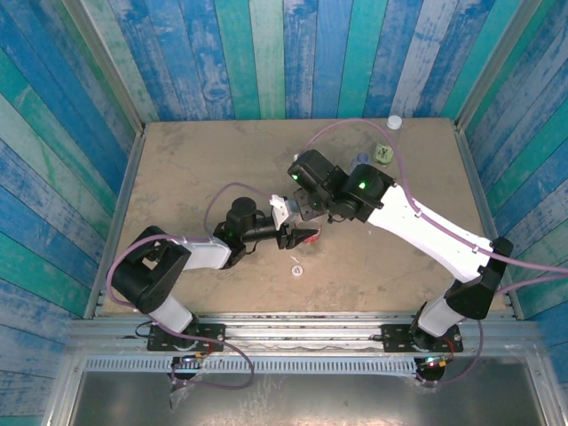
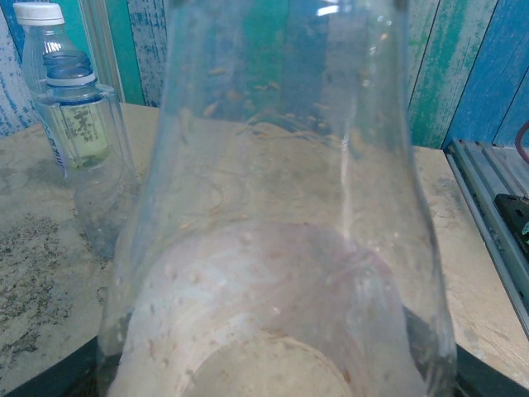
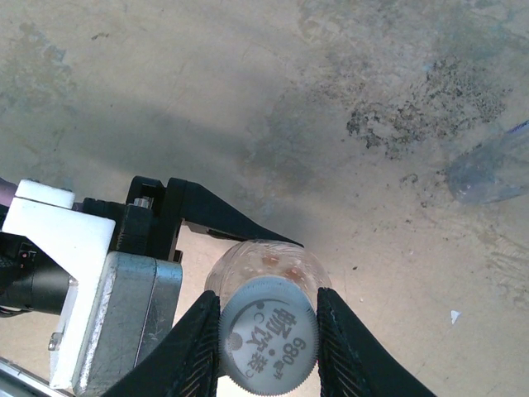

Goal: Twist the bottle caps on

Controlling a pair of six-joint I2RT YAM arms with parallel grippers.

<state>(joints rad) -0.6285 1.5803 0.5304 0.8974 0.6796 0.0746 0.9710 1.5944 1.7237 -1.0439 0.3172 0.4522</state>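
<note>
Three bottles in all. The middle bottle (image 2: 281, 207) is over the table's (image 1: 195, 177) centre. The other two are near the table's far right corner: a capped bottle (image 2: 41, 45) and an unlabelled bottle (image 2: 83, 124) with a bare neck.

Three caps in all. A printed cap (image 3: 269, 335) is at the top of the middle bottle. A white cap (image 1: 394, 122) sits on the capped bottle. A loose cap (image 1: 296, 271) lies toward the table's near edge.

Two robot arms, the left arm (image 1: 191, 253) and the right arm (image 1: 426, 226), are mounted at the table's near edge.
</note>
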